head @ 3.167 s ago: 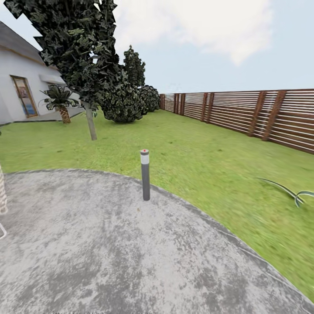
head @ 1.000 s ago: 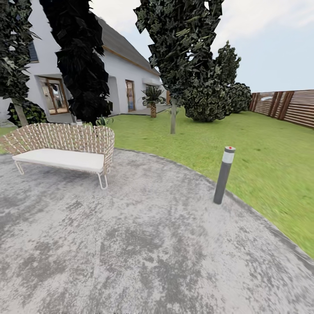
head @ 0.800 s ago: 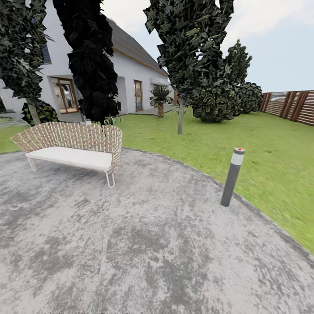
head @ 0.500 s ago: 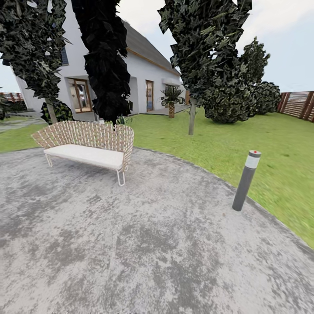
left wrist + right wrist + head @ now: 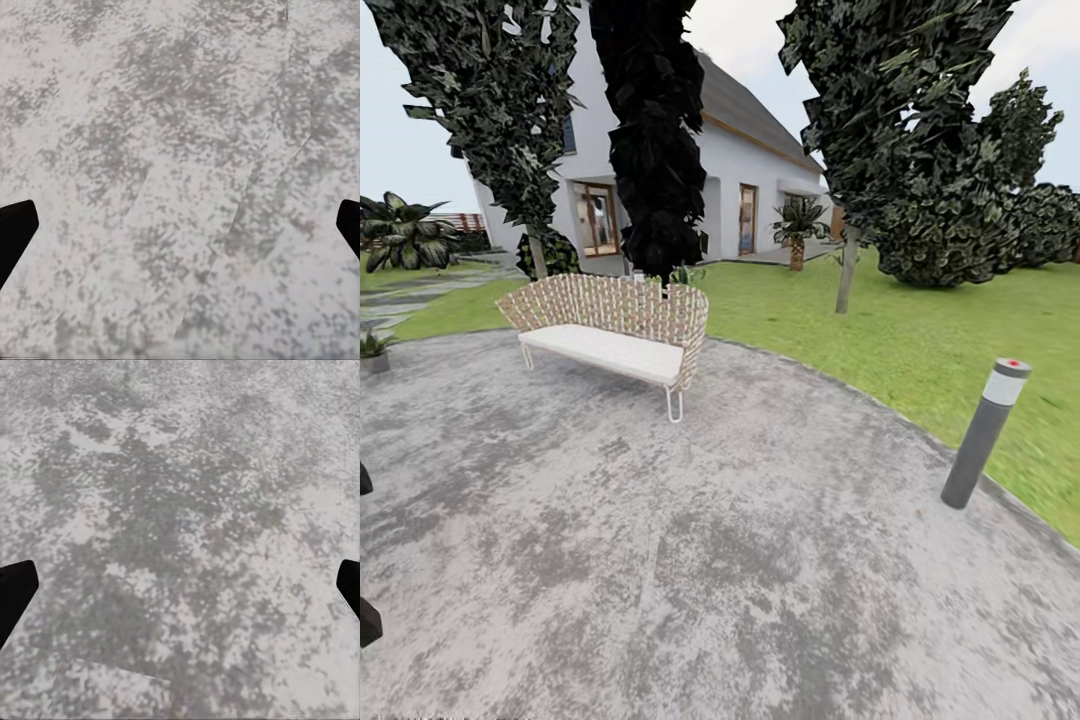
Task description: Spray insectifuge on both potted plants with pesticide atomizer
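Head view: round grey mottled paved area [image 5: 690, 560] of the garden, lawn [image 5: 920, 340] beyond; woven seat [image 5: 615, 325] centre-left, lamp post [image 5: 985, 432] at right edge; one potted plant [image 5: 372, 350] far left. Left wrist view: left pincer [image 5: 180, 229] spread wide over paving. Right wrist view: right pincer [image 5: 180, 589] likewise spread wide.

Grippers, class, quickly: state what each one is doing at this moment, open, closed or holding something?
Left gripper: open, dark fingertips wide apart, holding nothing, above mottled grey paving.
Right gripper: open, empty, above the same paving.
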